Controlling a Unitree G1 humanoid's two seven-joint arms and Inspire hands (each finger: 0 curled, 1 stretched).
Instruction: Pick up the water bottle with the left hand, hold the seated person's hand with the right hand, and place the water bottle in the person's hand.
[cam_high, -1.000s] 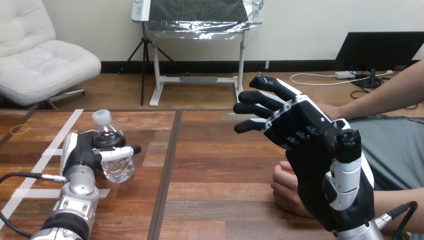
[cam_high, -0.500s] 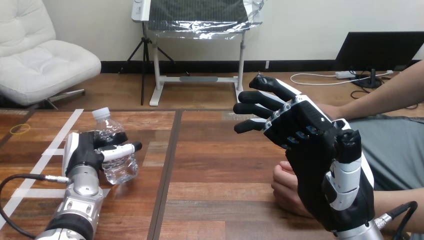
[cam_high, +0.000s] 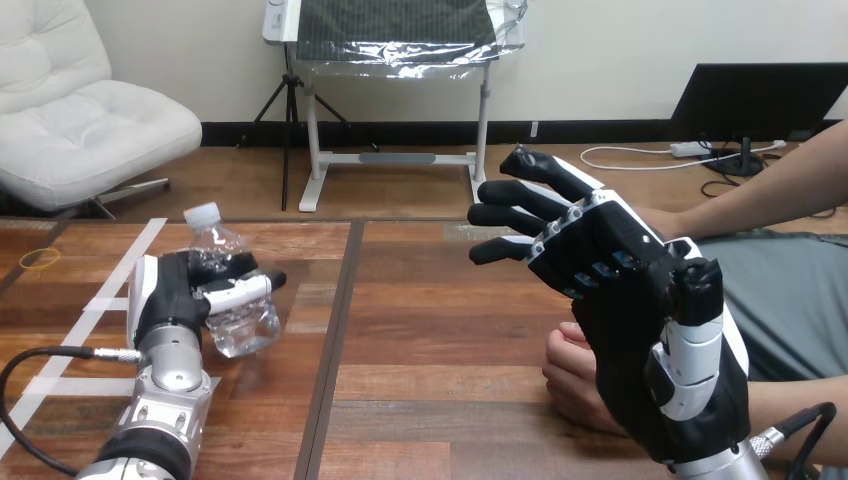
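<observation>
Wooden table (cam_high: 440, 340) planks are split by a dark seam (cam_high: 333, 350). Right of the seam and nearest, the right hand (cam_high: 640, 320) stands raised, its fingers slightly bent and spread. It hides most of the person's hand (cam_high: 568, 368), so I cannot tell whether the two touch. Left of the seam and farther back, the left hand (cam_high: 170, 300) is curled round the tilted water bottle (cam_high: 245, 325), covering its middle. Whether the bottle's base touches the table is unclear.

LIGHT: bright, even, diffused from overhead | GLARE: a soft sheen is seen on the table (cam_high: 440, 330); small highlights are carried by the water bottle (cam_high: 245, 320) | SHADOWS: faint, soft-edged
</observation>
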